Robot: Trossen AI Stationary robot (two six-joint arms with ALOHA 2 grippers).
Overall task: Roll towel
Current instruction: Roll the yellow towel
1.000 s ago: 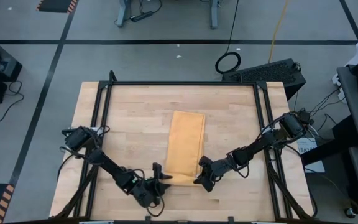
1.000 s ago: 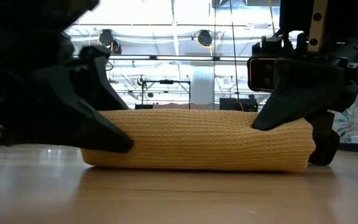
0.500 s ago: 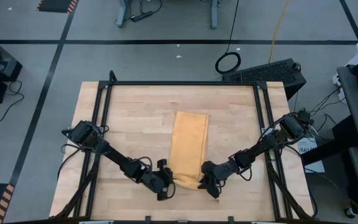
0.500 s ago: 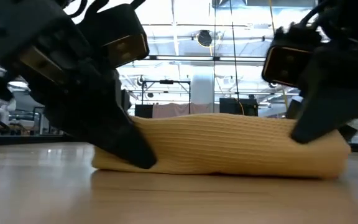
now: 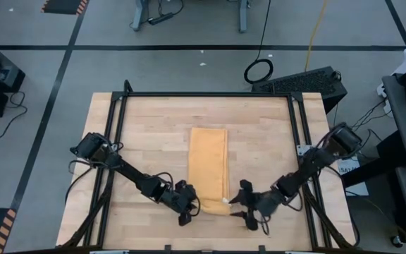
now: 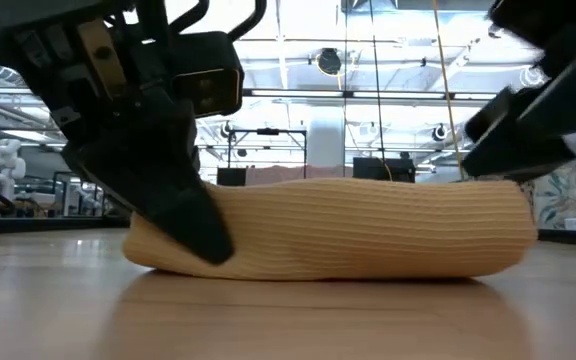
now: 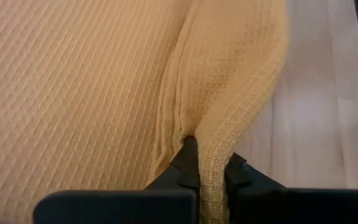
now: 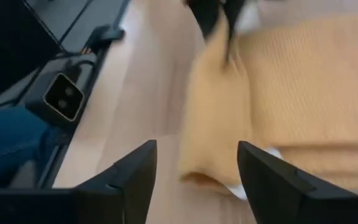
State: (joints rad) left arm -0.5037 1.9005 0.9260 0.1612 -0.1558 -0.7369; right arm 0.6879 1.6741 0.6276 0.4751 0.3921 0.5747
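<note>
I can make out no readable text from my end; no label, brand, number or sign is legible on anything in any of the four views I am watching.

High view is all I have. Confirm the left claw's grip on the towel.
Observer: The left wrist view shows the left claw shut on a pinched fold at the towel edge.
Operator: Report the right claw.
Observer: The right wrist view shows the right claw open and empty, with the towel just ahead of it.
Operator: Give me the towel's profile.
Observer: In the low view, its near end is a rounded hump resting on the table.
</note>
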